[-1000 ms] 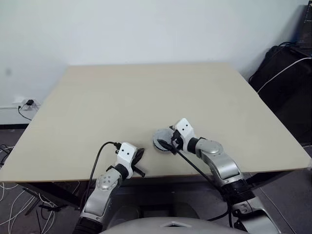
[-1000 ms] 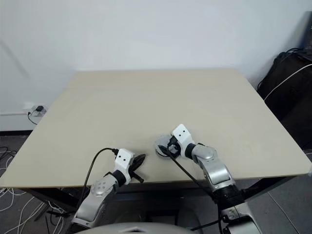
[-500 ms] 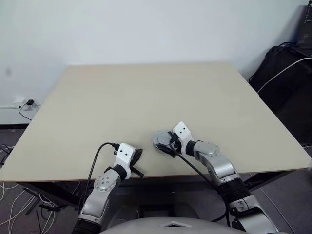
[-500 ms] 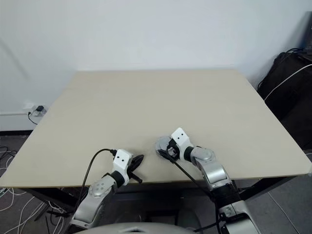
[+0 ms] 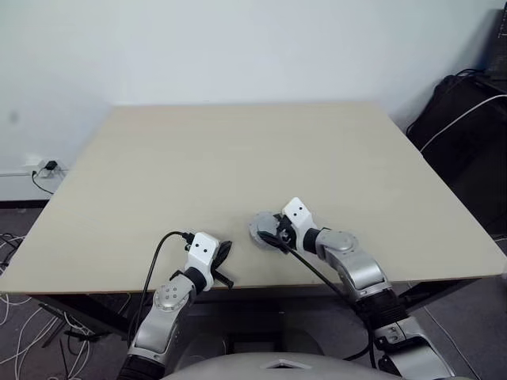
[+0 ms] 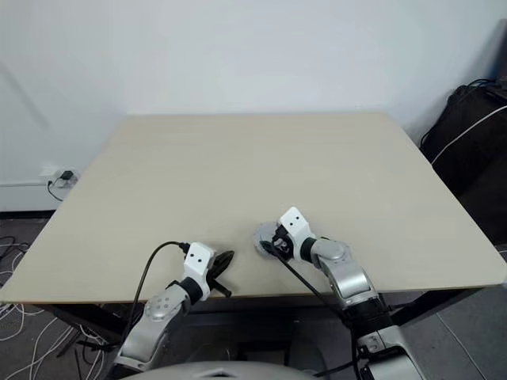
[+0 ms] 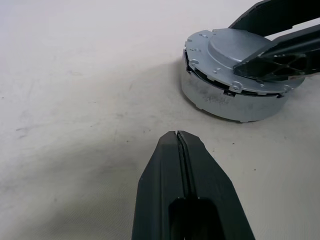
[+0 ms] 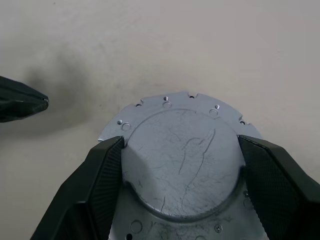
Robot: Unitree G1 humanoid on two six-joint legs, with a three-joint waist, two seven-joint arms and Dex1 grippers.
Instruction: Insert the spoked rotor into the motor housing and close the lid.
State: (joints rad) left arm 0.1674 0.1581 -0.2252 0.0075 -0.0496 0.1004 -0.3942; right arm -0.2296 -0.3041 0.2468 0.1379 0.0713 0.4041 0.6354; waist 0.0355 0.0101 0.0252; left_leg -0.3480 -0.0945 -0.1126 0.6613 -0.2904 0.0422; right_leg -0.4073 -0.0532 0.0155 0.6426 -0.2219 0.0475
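You have one lid on one round housing near the table's front edge, your right gripper pinching its raised middle, your left gripper pressed together nearby.

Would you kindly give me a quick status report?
Left claw shut, empty. Right claw astride lid atop housing. Table otherwise bare.
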